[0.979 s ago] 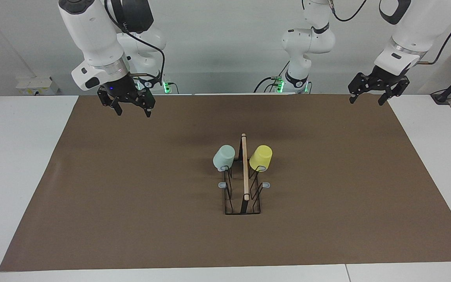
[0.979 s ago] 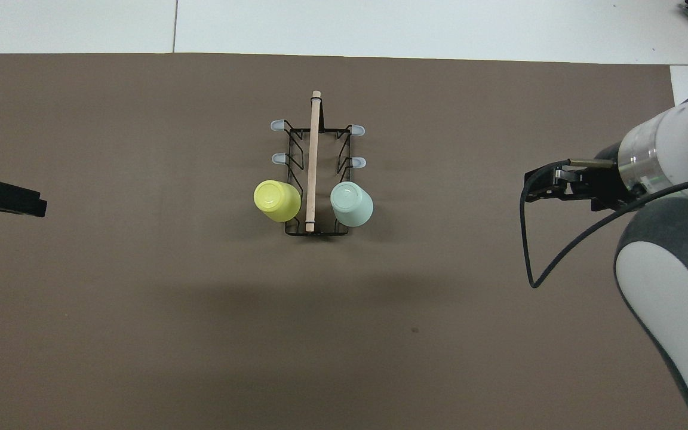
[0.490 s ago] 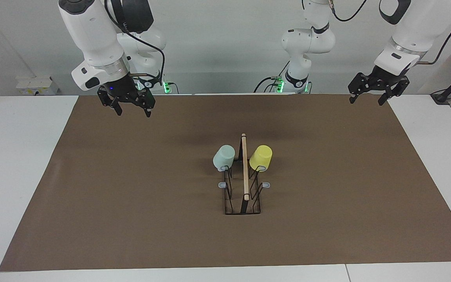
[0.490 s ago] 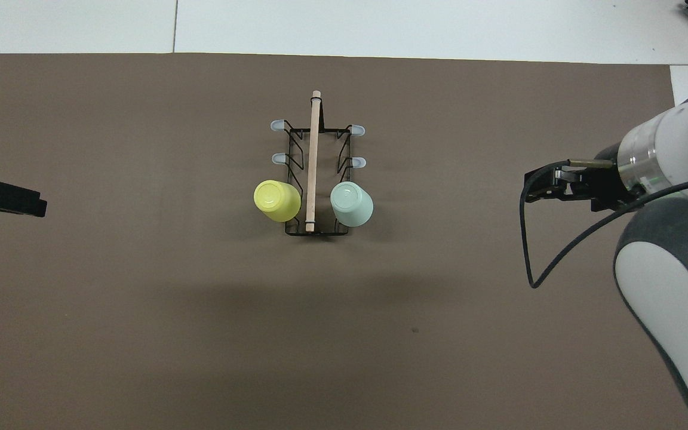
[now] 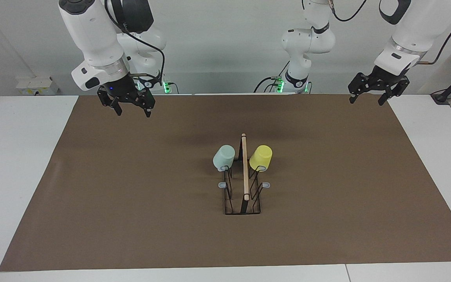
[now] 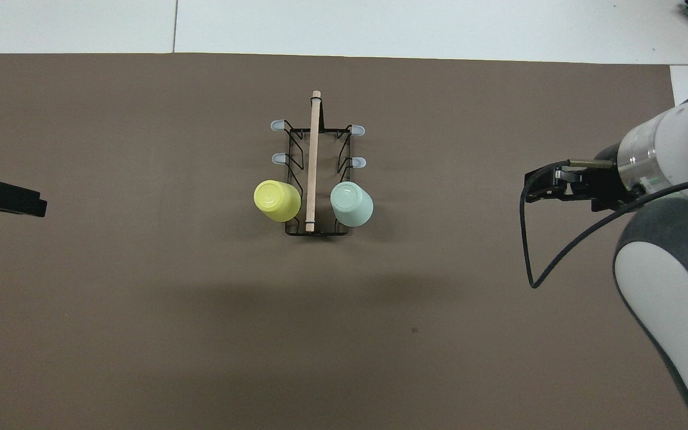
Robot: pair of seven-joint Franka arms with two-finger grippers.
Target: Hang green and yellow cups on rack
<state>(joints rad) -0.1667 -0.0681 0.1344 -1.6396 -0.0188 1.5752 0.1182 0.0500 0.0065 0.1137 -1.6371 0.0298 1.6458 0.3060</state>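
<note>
The rack (image 5: 244,168), black wire with a light wooden bar on top, stands in the middle of the brown mat. The pale green cup (image 5: 224,157) hangs upside down on a prong at the rack's end nearest the robots, on the right arm's side of the bar. Across the bar on the matching prong, the yellow cup (image 5: 260,157) hangs the same way. My right gripper (image 5: 133,112) hovers open and empty over the mat's edge by its own base. My left gripper (image 5: 365,102) hangs open and empty over the mat's corner at the left arm's end. Both are well away from the rack.
The brown mat (image 5: 131,196) covers most of the white table (image 5: 18,176). Bare grey-tipped prongs (image 5: 222,185) stick out from the rack's middle and from its end farthest from the robots. A black cable (image 6: 529,251) loops off the right arm.
</note>
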